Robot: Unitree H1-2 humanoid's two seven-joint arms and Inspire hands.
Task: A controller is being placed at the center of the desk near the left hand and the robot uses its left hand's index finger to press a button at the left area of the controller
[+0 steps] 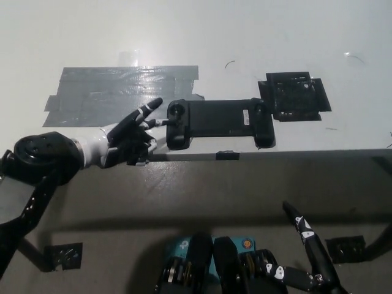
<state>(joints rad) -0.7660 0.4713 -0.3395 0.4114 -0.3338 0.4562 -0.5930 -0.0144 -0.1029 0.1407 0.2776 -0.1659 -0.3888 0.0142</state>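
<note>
A black controller lies flat near the front edge of the white desk, its long side running left to right. My left hand hovers just left of it, fingers spread, holding nothing. One extended fingertip reaches the controller's left grip beside the round stick; whether it touches is not clear. My right hand rests low at the bottom right, below the desk, with a finger sticking up.
A wide patch of grey tape covers the desk behind my left hand. A black square pad is taped down right behind the controller's right end. The desk's front edge runs just below the controller.
</note>
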